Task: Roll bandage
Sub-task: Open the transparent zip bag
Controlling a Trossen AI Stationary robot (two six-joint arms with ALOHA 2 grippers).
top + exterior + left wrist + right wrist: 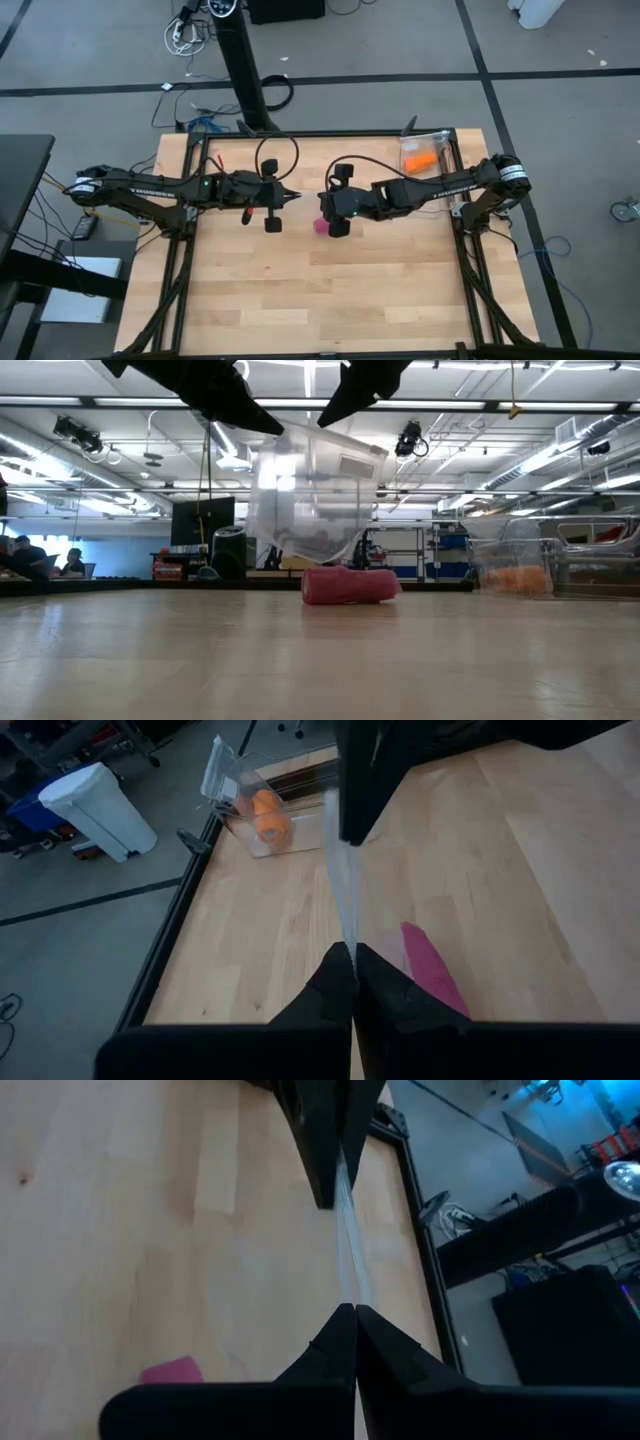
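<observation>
the bandage (349,584) was seen lying on the bench (330,300) as a pink roll, near the middle and just below the two raised arms, touched by neither. the left hand (353,960) and the right hand (354,1318) were both pinched together on the two ends of a clear plastic bag (310,490), which was held stretched between them above the bench. an orange roll (419,160) was kept in a clear plastic bag at the far right corner. the rolling itself was judged finished; a bagging or wrapping step seemed in hand. next, the sheet would need to be lowered squarely over the roll without slipping from either pinch.
</observation>
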